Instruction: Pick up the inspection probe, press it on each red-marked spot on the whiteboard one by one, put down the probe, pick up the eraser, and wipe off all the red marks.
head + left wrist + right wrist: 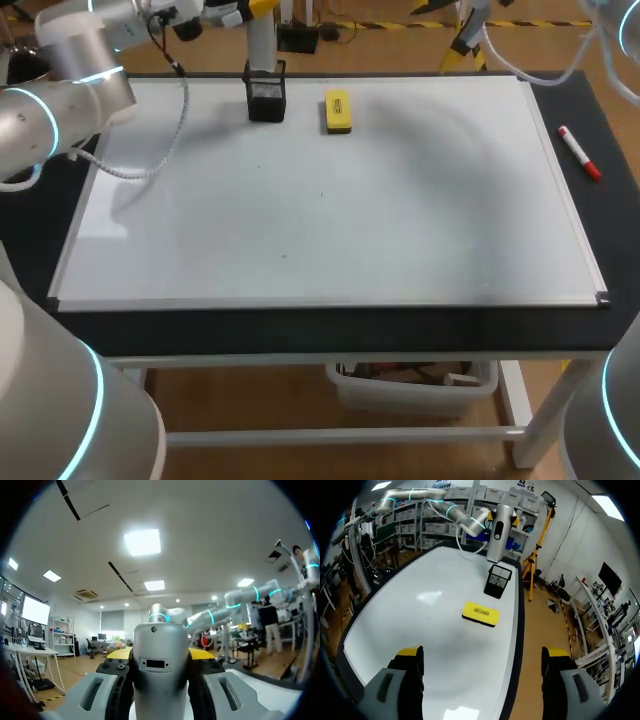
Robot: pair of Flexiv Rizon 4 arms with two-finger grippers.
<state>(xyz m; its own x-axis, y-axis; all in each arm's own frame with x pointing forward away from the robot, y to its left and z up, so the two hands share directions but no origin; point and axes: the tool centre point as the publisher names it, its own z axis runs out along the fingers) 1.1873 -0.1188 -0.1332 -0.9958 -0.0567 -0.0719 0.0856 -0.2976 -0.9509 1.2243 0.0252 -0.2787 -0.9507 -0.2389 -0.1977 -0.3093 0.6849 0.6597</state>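
Black-topped table (300, 328), white frame (330, 436), wooden floor (260, 400) beneath

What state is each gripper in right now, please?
Left gripper: fingers closed on the inspection probe.
Right gripper: fingers open, holding nothing.

Left arm (60, 90) is brought in from the far left corner and stretched along the table's far edge. Left gripper (503, 516) is clamped on the upright inspection probe (160, 665), one yellow tip on either side. Right gripper (482, 655) is held above the table, angled down, fingers (410, 675) spread wide apart.
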